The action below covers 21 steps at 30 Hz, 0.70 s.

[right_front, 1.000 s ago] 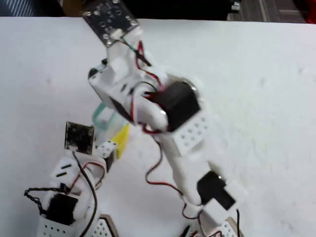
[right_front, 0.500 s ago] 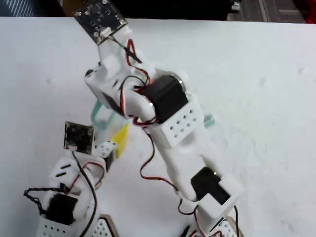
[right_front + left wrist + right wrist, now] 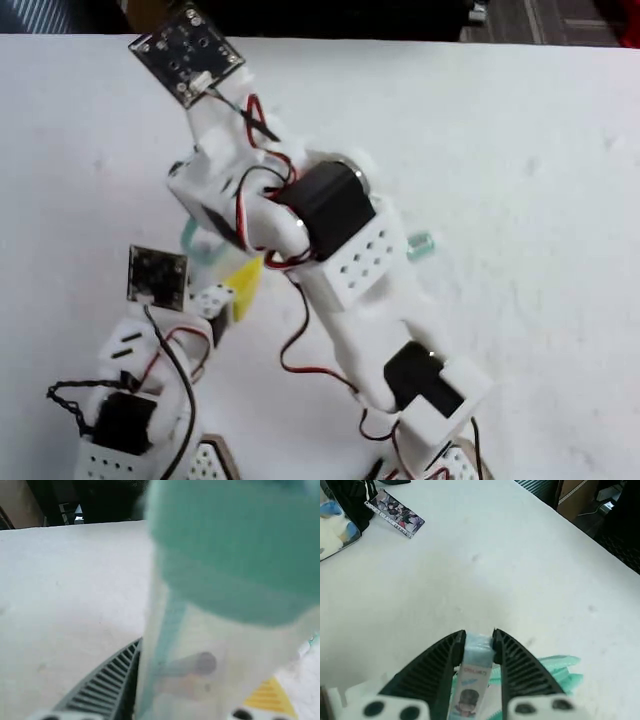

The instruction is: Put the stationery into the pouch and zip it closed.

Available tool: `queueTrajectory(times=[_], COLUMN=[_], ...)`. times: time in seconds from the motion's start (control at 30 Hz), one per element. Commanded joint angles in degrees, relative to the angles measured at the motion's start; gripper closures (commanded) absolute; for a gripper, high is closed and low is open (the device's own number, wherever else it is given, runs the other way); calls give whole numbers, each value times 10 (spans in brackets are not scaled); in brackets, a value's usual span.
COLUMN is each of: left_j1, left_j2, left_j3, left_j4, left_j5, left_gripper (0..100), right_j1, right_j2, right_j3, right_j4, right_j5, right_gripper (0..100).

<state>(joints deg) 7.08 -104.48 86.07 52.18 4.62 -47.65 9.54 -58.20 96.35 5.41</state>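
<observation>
High view: right arm [image 3: 352, 262] is swung left within the last second; eraser [image 3: 476, 652], clamped between the jaws of the right gripper [image 3: 479, 636], is brought over the pouch [image 3: 193, 240], insertion judged next.

Our left arm [image 3: 135, 375] and right arm [image 3: 365, 290] wear white plastic shells over black servo blocks [image 3: 325, 200], strung with red and black cables [image 3: 287, 345]. Dark square camera boards [image 3: 185, 55] cap each wrist; our right fingers [image 3: 437, 665] are black and ribbed, on white screw-holed bases.
</observation>
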Motion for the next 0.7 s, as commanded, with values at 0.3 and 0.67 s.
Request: queueTrajectory(times=[0.3,0.67], left_j1=[-7,-6], left_j2=[-3,-3], left_j3=[-16,-16], left_j4=[-4,-4], left_j5=[1,1], left_gripper=[728,728], right_j1=[12,29], right_j2=[-51,-52], right_j3=[-7,-11], right_j4=[14,15], right_j5=[6,3], right_gripper=[981,981])
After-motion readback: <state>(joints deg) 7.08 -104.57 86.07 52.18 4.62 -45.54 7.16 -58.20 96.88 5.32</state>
